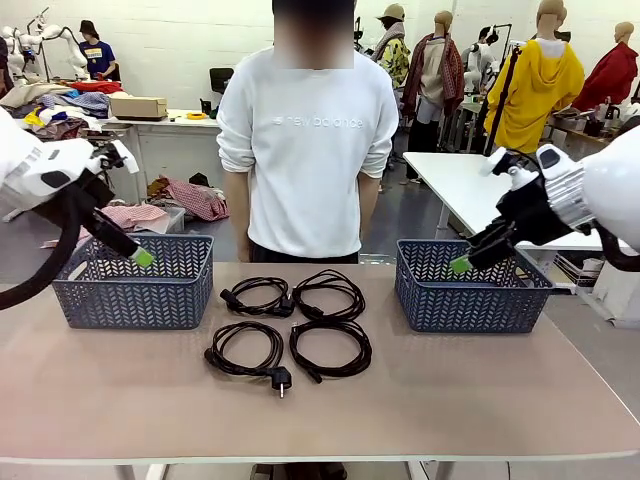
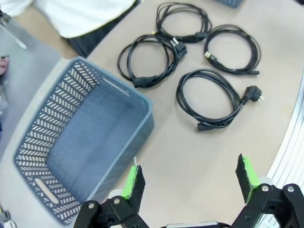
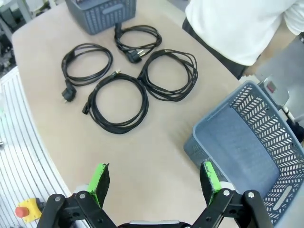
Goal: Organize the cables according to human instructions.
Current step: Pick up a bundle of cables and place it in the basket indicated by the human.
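Several thin black coiled cables lie in a square cluster mid-table: back-left (image 1: pixel 255 296), back-right (image 1: pixel 330 292), front-left with a round plug (image 1: pixel 245 350), front-right (image 1: pixel 330 350). My left gripper (image 1: pixel 143 257) hovers above the left basket, open and holding nothing. In its wrist view the left gripper (image 2: pixel 190 178) has its green pads (image 2: pixel 134 180) wide apart, with the cables (image 2: pixel 209 97) farther off. My right gripper (image 1: pixel 460 264) hangs over the right basket's near-left corner, open. Its wrist view shows the right gripper (image 3: pixel 155 183) holding nothing and well short of the cables (image 3: pixel 118 102).
A blue-grey slatted basket (image 1: pixel 130 295) stands at the table's left, and a matching one (image 1: pixel 470 300) at the right; both look empty (image 2: pixel 61 114) (image 3: pixel 266 123). A person in a white sweatshirt (image 1: pixel 308 150) stands at the far edge, arms down.
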`<state>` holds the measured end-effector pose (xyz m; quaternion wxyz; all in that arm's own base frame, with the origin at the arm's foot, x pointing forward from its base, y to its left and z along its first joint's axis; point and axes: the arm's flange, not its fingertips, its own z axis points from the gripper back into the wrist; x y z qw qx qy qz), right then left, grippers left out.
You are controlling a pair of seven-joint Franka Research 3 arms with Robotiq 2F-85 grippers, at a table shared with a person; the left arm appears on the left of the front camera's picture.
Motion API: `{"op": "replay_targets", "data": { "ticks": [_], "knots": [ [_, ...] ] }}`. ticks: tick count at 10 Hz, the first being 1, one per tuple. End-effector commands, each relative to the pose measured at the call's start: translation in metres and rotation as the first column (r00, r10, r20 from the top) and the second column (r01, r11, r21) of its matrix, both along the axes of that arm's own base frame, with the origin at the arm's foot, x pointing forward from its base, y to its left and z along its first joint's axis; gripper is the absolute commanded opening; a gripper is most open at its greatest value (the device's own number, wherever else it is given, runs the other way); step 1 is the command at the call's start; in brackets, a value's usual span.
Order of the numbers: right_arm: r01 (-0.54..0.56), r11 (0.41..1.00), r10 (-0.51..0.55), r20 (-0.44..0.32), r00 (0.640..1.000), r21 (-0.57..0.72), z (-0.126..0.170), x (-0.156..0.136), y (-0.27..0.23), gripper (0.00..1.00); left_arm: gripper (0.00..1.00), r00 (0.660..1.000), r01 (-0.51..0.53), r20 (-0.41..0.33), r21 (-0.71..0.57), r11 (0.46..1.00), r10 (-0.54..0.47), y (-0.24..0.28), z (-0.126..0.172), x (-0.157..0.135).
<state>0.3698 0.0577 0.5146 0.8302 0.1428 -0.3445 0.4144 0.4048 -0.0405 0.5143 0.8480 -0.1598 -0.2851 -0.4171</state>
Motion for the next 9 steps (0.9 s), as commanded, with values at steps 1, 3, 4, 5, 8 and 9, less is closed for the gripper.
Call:
{"op": "replay_targets", "data": {
  "ticks": [1,3,4,5,8,9],
  "knots": [
    [-0.046,0.998,0.045,0.014,0.999,0.034,-0.014,-0.011,-0.013,1.00,1.00,1.000,0.016,0.001,-0.023,1.000,-0.016,0.011,0.004,0.009],
    [-0.060,0.997,0.059,0.021,0.998,0.047,-0.015,-0.005,-0.017,1.00,1.00,1.000,0.002,0.012,-0.038,0.999,-0.002,0.019,0.008,0.009],
    [-0.037,0.998,0.036,0.019,0.999,0.046,-0.017,-0.002,-0.017,1.00,1.00,1.000,-0.010,0.010,-0.040,0.999,0.011,0.019,0.013,0.009],
    [-0.025,0.999,0.025,0.009,1.000,0.029,0.000,0.000,-0.013,1.00,1.00,0.999,-0.028,-0.023,-0.068,0.997,0.027,0.019,0.016,0.009],
    [-0.025,0.999,0.025,0.009,1.000,0.029,0.000,0.000,-0.013,1.00,1.00,1.000,-0.027,0.005,-0.025,0.999,0.027,0.020,0.009,0.007],
    [-0.025,0.999,0.025,0.009,1.000,0.029,0.000,0.000,-0.013,1.00,1.00,1.000,-0.027,0.005,-0.025,0.999,0.027,0.020,0.009,0.007]
  ]
}}
